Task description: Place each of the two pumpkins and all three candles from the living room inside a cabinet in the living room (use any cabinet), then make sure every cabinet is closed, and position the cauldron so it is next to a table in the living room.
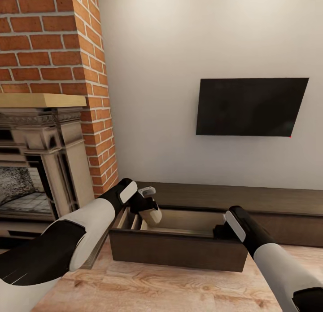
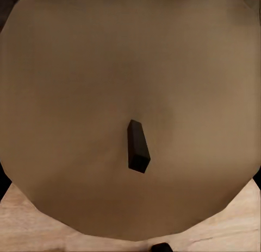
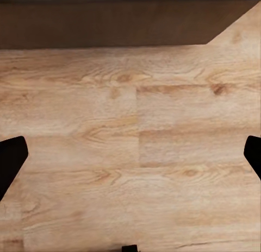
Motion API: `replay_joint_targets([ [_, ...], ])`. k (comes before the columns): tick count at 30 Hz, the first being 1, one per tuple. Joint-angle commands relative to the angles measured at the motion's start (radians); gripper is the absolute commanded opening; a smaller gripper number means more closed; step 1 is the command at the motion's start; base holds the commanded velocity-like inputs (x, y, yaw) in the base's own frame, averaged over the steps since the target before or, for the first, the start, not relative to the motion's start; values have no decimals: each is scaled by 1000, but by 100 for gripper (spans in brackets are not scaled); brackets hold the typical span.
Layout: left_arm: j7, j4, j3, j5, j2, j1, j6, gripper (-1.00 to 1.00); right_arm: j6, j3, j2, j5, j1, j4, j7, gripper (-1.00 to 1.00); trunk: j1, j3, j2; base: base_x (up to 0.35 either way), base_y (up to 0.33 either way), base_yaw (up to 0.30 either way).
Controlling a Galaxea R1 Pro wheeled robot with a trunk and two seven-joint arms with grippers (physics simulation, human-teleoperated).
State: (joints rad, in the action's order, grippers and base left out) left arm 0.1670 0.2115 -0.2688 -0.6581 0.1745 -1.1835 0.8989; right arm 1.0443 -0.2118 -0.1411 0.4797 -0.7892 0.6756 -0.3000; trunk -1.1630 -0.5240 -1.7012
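My left jaws (image 1: 150,208) pinch 1 candle (image 1: 154,215) over the open cabinet (image 1: 179,249) drawer's left end; right jaws (image 3: 130,154) spread.

Tan candle (image 2: 125,100), dark brown cabinet (image 1: 177,251)
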Motion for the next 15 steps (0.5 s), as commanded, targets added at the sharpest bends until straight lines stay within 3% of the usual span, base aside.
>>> replay_joint_targets([
  [1,9,0,-4,-12,0,0,-2,-100,3,-6,4,8,-1,4,-9,100,0,-1,-1,0,-6,0],
  [6,11,-5,-5,-11,0,4,-26,-100,3,-26,38,7,-1,13,-11,100,0,-1,-1,142,-181,0],
  [15,14,-6,-23,-10,0,6,-23,-100,3,-56,44,5,-1,13,-11,100,0,-1,-1,255,-230,0],
])
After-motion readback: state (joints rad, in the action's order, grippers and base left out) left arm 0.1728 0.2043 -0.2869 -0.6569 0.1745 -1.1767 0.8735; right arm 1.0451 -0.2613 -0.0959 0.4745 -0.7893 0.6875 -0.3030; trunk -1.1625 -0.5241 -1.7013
